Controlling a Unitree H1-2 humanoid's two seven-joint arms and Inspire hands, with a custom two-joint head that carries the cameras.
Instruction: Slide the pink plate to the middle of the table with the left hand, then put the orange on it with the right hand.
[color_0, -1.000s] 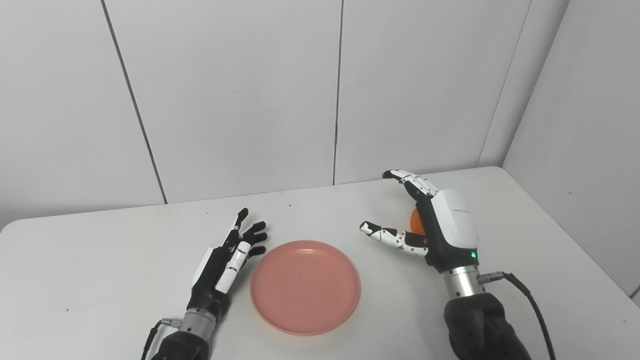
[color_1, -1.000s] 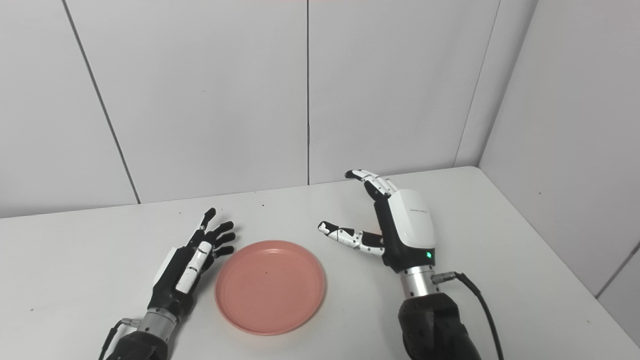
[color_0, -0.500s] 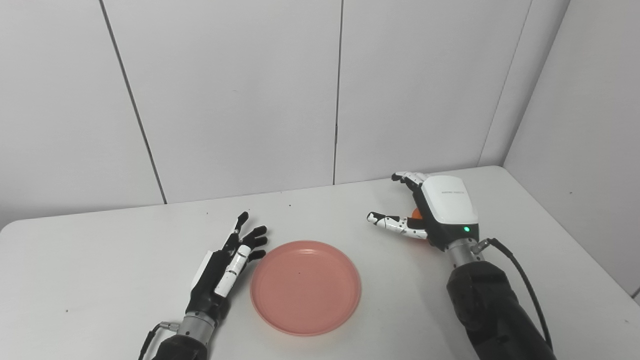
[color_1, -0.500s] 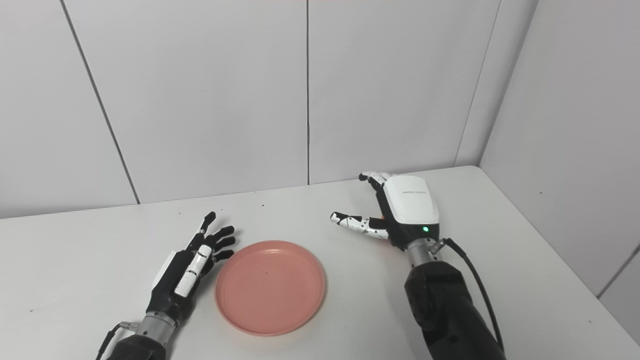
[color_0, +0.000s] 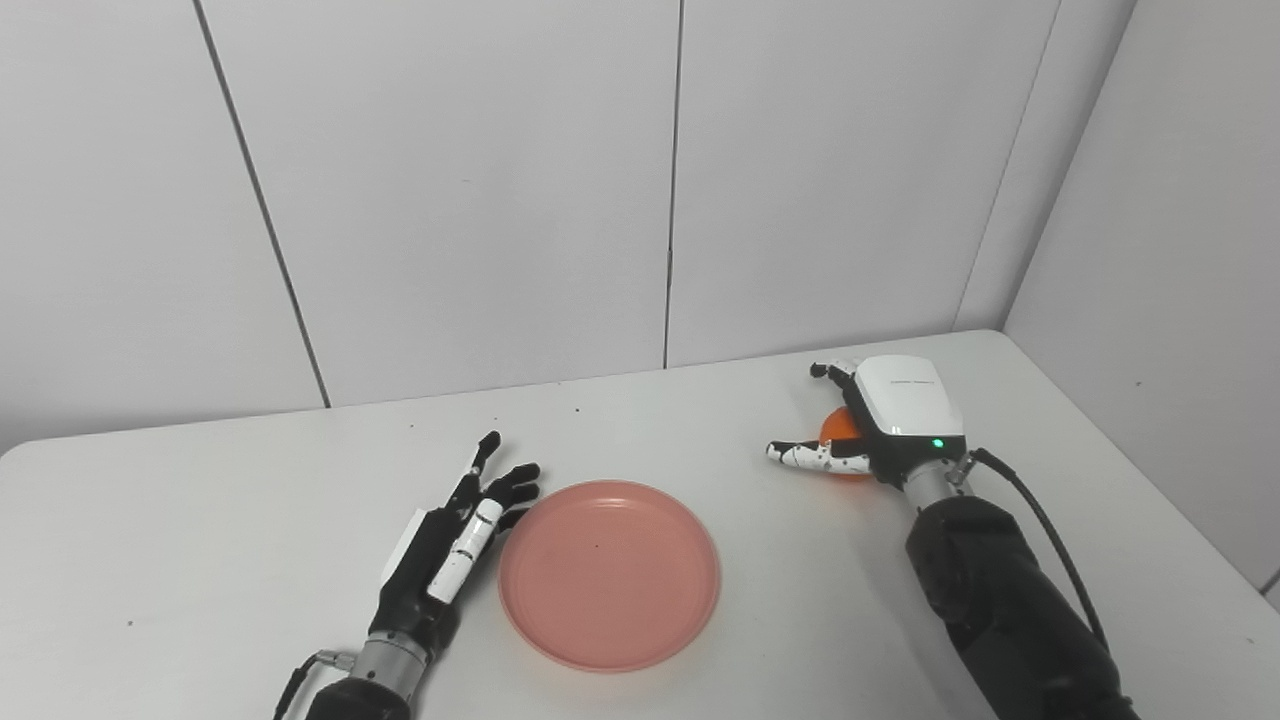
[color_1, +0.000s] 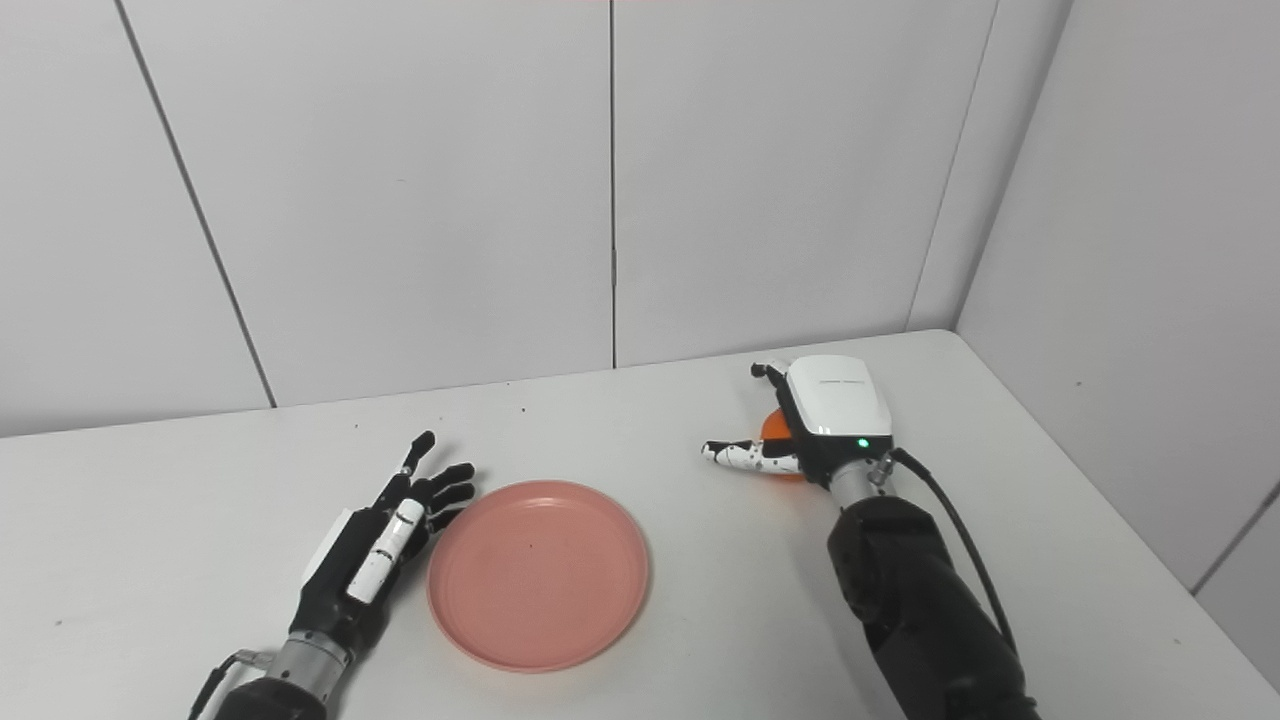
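We are lowering our right hand (color_0: 885, 425) over the orange (color_0: 838, 430) at the far right of the white table (color_0: 200, 520), palm down, with the thumb reaching out low toward the left and the fingers (color_0: 826, 369) curling over the fruit's far side. The orange is showing only as a sliver between thumb and palm, so we cannot tell whether the fingers are pressing on it or merely cupping it; it is sitting on the tabletop, well apart from the plate. A black cable (color_0: 1040, 525) is trailing from the wrist along the dark forearm.

We are keeping our left hand (color_0: 450, 540) on edge, thumb side up, fingers spread and holding nothing, just beside the left rim of the pink plate (color_0: 610, 574). The plate is lying near the middle of the table.
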